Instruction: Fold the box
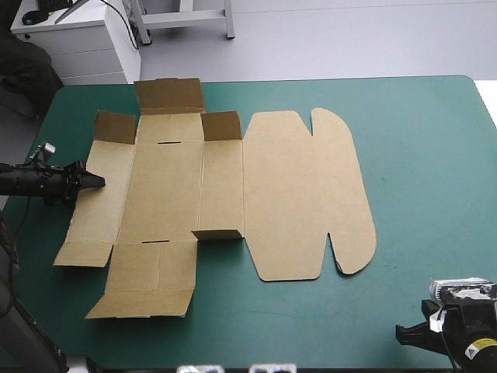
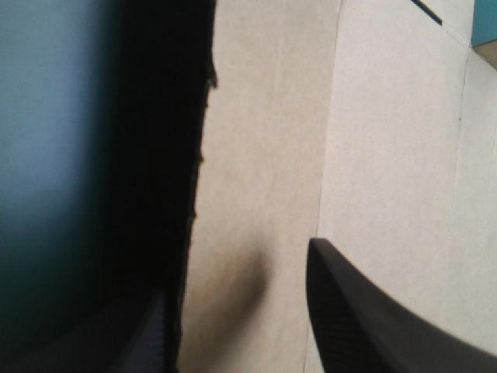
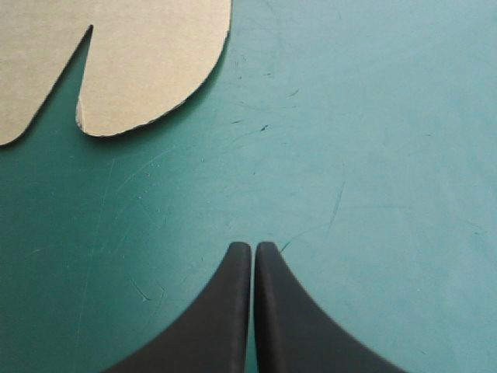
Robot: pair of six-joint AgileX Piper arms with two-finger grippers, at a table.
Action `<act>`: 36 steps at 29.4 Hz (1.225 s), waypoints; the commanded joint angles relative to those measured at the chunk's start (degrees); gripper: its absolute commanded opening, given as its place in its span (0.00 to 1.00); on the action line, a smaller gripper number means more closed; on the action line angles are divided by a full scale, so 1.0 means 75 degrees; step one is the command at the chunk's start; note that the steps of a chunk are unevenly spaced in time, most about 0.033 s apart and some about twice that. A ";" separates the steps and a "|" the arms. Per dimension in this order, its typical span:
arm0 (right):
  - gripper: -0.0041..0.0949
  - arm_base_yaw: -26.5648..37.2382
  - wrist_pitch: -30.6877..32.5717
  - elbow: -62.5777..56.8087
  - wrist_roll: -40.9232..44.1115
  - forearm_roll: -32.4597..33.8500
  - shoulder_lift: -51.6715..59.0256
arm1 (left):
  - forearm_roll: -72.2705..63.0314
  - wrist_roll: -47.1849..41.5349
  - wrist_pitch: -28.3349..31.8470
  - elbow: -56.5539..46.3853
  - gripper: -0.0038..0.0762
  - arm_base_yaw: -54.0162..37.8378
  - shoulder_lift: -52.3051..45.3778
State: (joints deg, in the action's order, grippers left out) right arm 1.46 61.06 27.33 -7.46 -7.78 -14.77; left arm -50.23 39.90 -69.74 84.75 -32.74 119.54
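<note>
on the left half of the counter (image 1: 419, 155) the brown box (image 1: 225, 186) lies almost fully flat, only a few small corner tabs (image 1: 222, 125) tipped up. left jaws are parted, one side over and one beyond the outer edge of its leftmost panel (image 2: 264, 155), not clamped yet. right jaws are pressed together over bare teal-green cover (image 3: 373, 116), the rounded lid flap (image 3: 147, 70) ahead. walls and tucks all look yet to come: barely started.
</note>
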 commanded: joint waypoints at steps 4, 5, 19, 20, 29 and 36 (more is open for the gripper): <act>0.04 -0.0021 -0.0400 0.0210 -0.0019 -0.0009 -0.0120 | 0.0058 -0.0059 -0.0590 -0.0045 0.48 0.0618 -0.0143; 0.04 -0.0021 -0.0400 0.0210 -0.0019 -0.0009 -0.0120 | 0.0058 -0.0059 -0.0590 -0.0045 0.47 0.0620 -0.0143; 0.04 -0.0021 -0.0448 0.0210 -0.0074 0.0003 -0.0120 | 0.0047 -0.0074 -0.0602 -0.0045 0.13 0.1442 -0.0157; 0.04 -0.0021 -0.0448 0.0210 -0.0074 0.0003 -0.0120 | 0.0028 -0.0074 -0.0602 -0.0045 0.11 0.1518 -0.0157; 0.04 -0.0021 -0.0448 0.0210 -0.0074 0.0036 -0.0120 | -0.0742 0.0006 -0.0602 -0.0017 0.07 0.1932 -0.0454; 0.04 -0.0021 -0.0448 0.0210 -0.0087 0.0054 -0.0120 | 0.0170 0.0135 -0.0602 0.0368 0.07 0.2302 -0.1145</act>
State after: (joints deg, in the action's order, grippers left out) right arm 1.46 61.06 27.33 -7.51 -7.49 -14.77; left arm -52.12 39.48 -68.51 85.22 -17.10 116.44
